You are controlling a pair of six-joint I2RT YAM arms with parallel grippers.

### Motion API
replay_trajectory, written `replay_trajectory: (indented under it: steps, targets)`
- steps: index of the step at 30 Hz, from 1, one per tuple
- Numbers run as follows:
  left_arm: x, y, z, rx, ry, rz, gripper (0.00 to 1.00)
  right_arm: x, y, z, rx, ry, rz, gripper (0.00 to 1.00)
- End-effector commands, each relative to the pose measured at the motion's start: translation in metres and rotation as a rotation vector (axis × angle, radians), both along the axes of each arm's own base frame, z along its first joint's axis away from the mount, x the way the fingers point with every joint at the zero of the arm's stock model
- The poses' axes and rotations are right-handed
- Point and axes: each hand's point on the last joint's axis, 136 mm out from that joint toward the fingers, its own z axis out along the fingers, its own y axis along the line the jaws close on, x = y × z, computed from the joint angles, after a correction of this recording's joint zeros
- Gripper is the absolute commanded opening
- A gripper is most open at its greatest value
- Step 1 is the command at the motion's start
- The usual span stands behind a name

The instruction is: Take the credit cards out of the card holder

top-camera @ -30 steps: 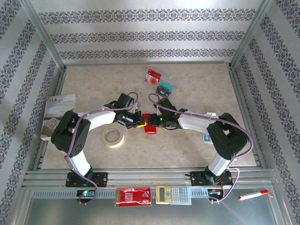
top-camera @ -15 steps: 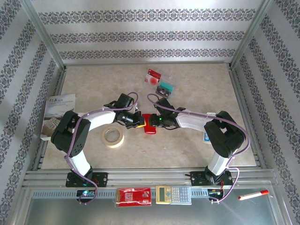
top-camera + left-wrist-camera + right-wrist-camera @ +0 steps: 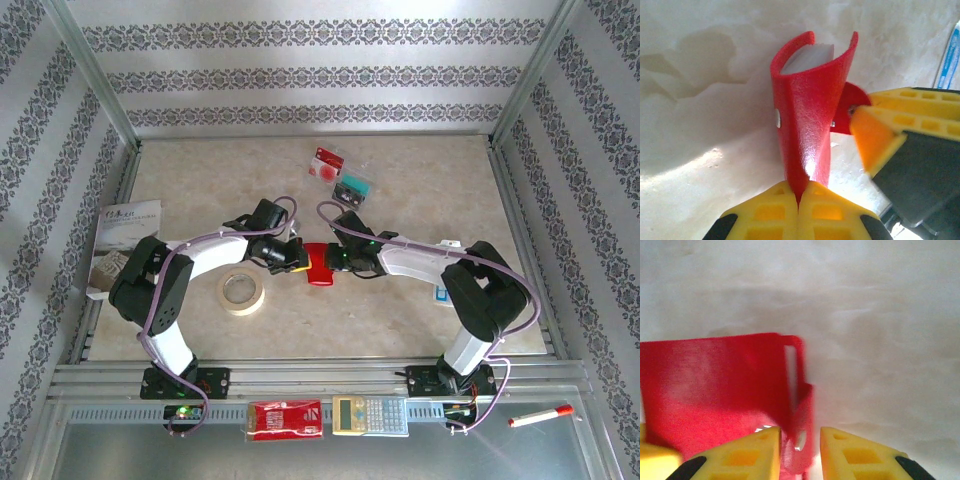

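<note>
The red card holder [image 3: 320, 268] is held off the table between the two grippers at mid-table. My left gripper [image 3: 801, 187] is shut on one lower edge of it; the covers [image 3: 810, 110] splay upward with whitish pockets [image 3: 807, 57] between them. My right gripper [image 3: 799, 432] stands open astride a narrow red flap of the card holder [image 3: 715, 385], with a gap on the right side. One of its yellow fingers [image 3: 875, 135] shows beside the holder. Two small packages lie behind: a red-and-white one [image 3: 328, 162] and a teal-and-black one [image 3: 352, 186].
A tape roll [image 3: 241, 291] lies left of the holder, under the left arm. Printed papers [image 3: 120, 240] sit at the left edge. A blue-and-white pack [image 3: 443, 292] peeks from under the right arm. On the front rail are a red packet [image 3: 284, 419], a calculator [image 3: 369, 414] and a pen [image 3: 540, 416].
The right gripper's jaws have narrowed around the holder's flap, and the right arm shifted slightly. The left gripper and the holder have stayed put.
</note>
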Motion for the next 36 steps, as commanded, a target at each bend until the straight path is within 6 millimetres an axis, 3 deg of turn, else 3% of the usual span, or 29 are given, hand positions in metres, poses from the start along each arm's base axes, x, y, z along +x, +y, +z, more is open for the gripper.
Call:
replay_trajectory:
  steps: [1,12,21,27,34,36]
  targets:
    - [0.0,0.004,0.005,0.028,-0.009,-0.006,0.0,-0.006,-0.03,-0.01,-0.098,0.021,-0.085,0.28]
    - [-0.001,0.003,0.003,0.022,0.0,-0.007,0.0,-0.003,0.005,-0.001,0.034,0.03,0.02,0.27]
    - [-0.001,0.004,0.001,0.025,0.001,-0.008,0.0,-0.002,0.003,-0.013,0.006,0.048,0.012,0.22]
    - [0.005,0.007,-0.003,0.056,-0.012,0.017,0.2,0.003,0.004,-0.006,0.006,0.024,0.024,0.08]
    - [0.024,0.017,0.01,0.047,-0.104,0.11,0.54,-0.002,0.008,0.035,0.053,-0.044,0.088,0.03]
    - [0.028,0.021,0.016,0.039,-0.124,0.137,0.59,-0.007,0.013,0.047,0.09,-0.038,0.109,0.03]
